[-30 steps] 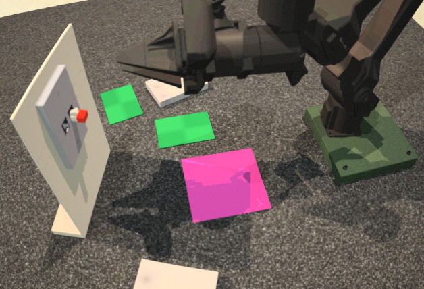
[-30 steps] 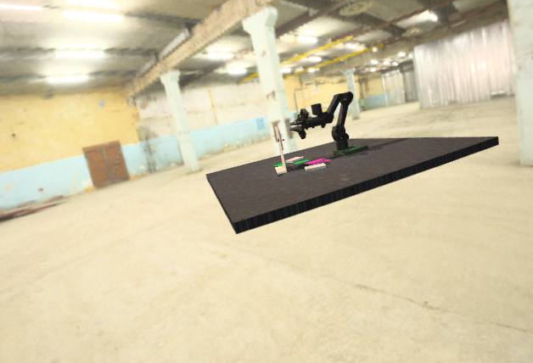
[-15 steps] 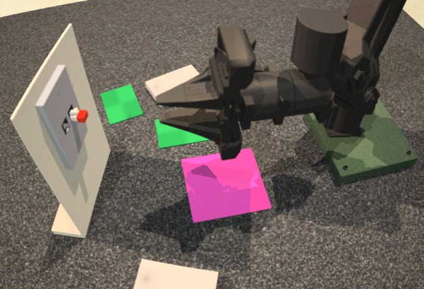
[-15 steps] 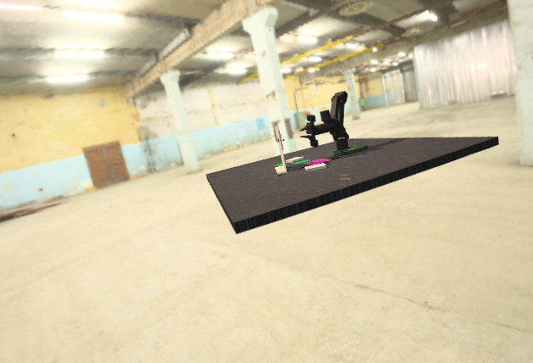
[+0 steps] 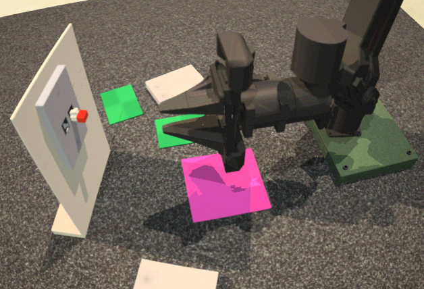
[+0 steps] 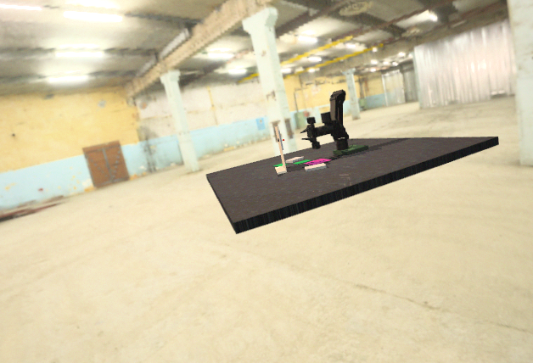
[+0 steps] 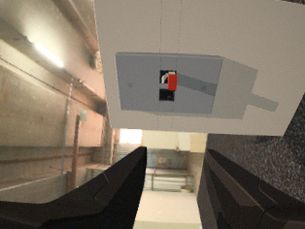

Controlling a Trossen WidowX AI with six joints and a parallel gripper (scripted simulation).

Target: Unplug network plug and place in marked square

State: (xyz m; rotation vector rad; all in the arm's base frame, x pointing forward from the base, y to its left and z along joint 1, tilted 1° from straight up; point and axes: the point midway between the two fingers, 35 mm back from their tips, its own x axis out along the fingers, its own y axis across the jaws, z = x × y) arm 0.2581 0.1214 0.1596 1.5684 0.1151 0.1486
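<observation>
Hiding part of a green square (image 5: 171, 134), the half-open hand (image 5: 161, 118) holds nothing.

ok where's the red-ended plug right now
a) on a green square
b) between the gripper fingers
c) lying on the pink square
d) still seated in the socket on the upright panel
d: the plug sticks out of the grey socket plate on the panel, while the gripper is short of it with nothing between its fingers.

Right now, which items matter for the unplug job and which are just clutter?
Job: plug, still in its socket on the upright panel; magenta square; gripper, partly open, holding nothing.
Clutter: two green squares; two pale tiles.
</observation>
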